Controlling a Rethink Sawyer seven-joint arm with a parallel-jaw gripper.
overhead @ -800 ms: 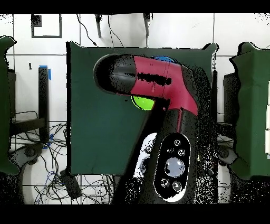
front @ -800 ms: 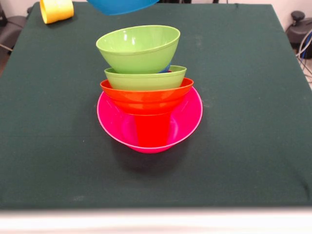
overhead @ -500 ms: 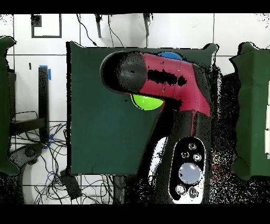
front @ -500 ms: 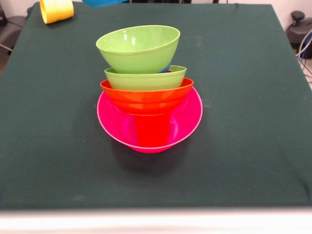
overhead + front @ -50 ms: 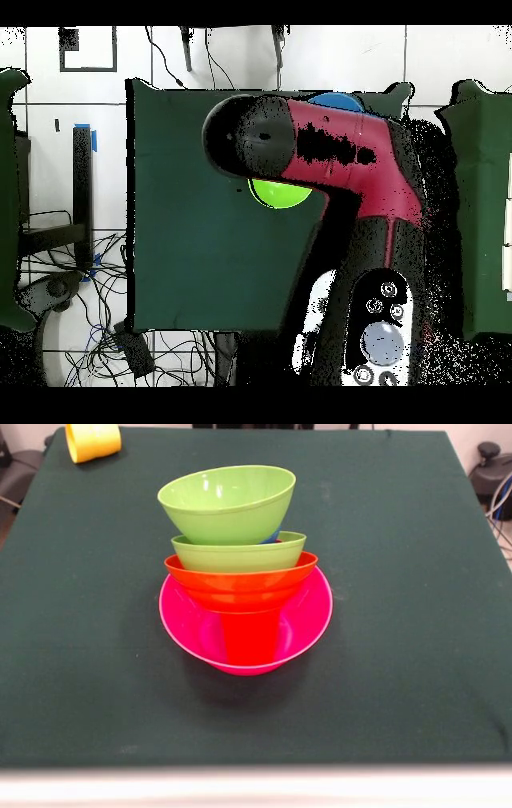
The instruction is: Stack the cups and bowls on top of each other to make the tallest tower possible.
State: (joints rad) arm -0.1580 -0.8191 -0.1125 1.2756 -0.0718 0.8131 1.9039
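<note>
Your gripper itself is hidden under the red arm [image 5: 340,165] overhead, so you cannot tell how its fingers stand. Beneath that arm, mid-table [image 5: 416,664], sits the tower [image 5: 240,584]: pink bowl [image 5: 308,624], red cup [image 5: 250,640], orange bowl [image 5: 240,580], two green bowls. A yellow cup [image 5: 93,440] lies well apart.

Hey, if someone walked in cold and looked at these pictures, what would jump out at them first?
The tower in the middle of the green table: a tilted lime green bowl tops a second green bowl, an orange bowl and a red cup, all in a wide pink bowl. A yellow cup lies at the far left corner. Overhead, the red and black arm hides most of it.
</note>
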